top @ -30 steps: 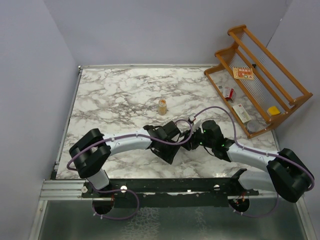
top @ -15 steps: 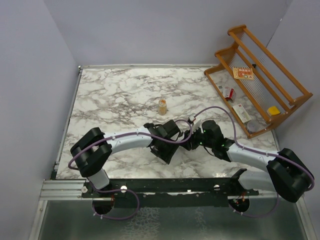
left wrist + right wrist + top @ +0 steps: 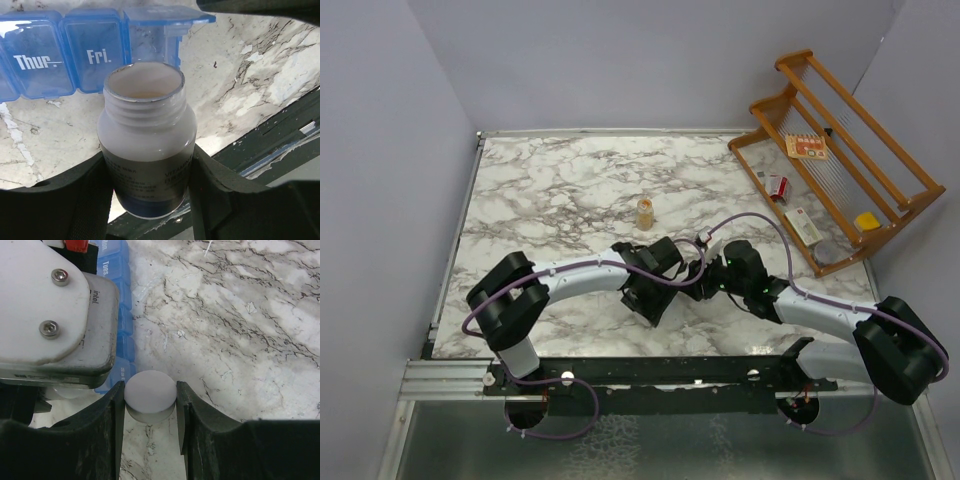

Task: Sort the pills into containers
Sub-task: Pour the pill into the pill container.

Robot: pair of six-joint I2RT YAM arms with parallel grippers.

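Blue containers [image 3: 55, 60] lie on the worktop [image 3: 260, 75], the end one open, just beyond the uncapped bottle [image 3: 147, 135] pinched by the left hand [image 3: 148, 167]; the right hand [image 3: 150, 407] pinches its cap [image 3: 150, 390]. Next, probably, tip the bottle over that open one

Top view now: soft, even light from above. The marble bench [image 3: 540, 190] is bright and crisp, with only a faint, diffuse shadow under the arms [image 3: 580, 272]. The side walls [image 3: 380, 150] lean outward, a touch of wide-angle stretch. Over to the left wrist: the bottle [image 3: 147, 140] is sharp, and glare streaks the blue containers [image 3: 60, 55]. The left end effector [image 3: 148, 167] is near black, its detail lost. Right wrist: the white cap [image 3: 150, 392] runs pale, almost washed out, with lit marble just beneath it. The right end effector [image 3: 150, 402] is murky along the bottom edge.
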